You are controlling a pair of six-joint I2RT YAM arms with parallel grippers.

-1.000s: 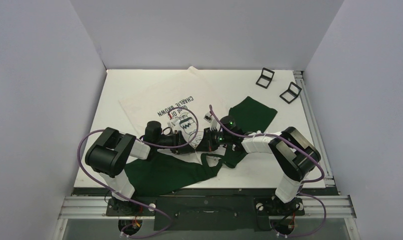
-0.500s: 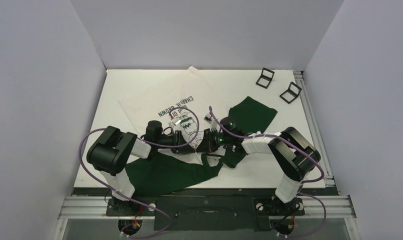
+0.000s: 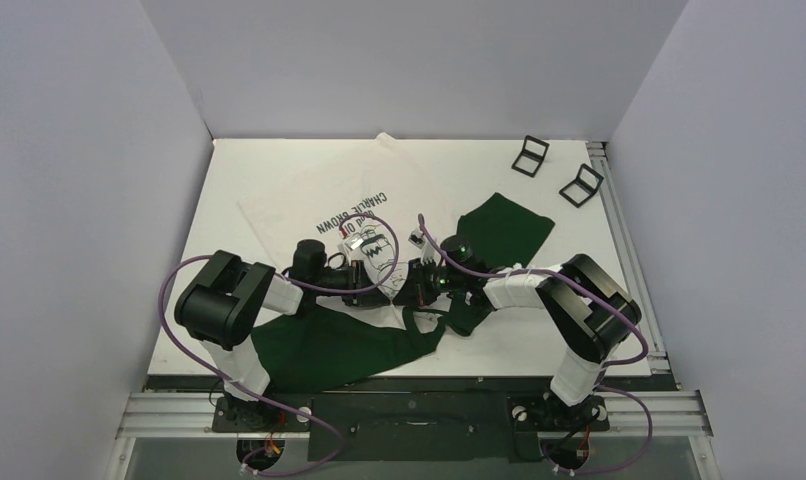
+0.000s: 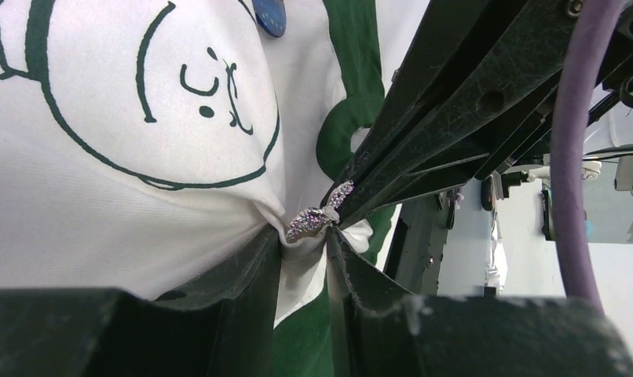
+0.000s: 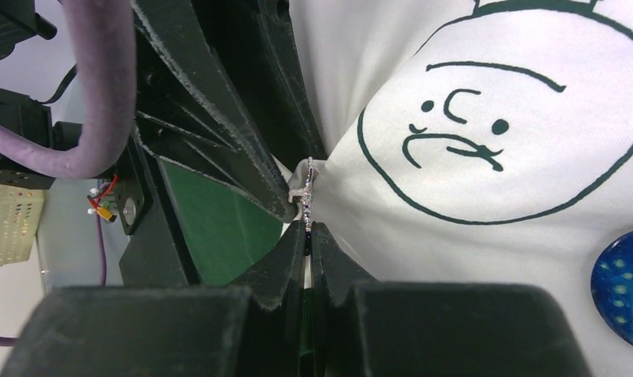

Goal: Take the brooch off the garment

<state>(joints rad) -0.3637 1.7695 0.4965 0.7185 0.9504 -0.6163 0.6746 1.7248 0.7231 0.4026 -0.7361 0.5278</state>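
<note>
The sparkling brooch [image 4: 317,217] is shown only in the wrist views, pinned on the shirt [image 4: 101,157] just past the chin of the printed face [image 5: 470,133]. Its end is clamped by the right claw [image 5: 307,226], and a fold of cloth beside it is pinched in the left claw [image 4: 303,236]. From above, only the two claws met over the shirt's chest are made out. Hardly any shift is noted since a second ago.
</note>
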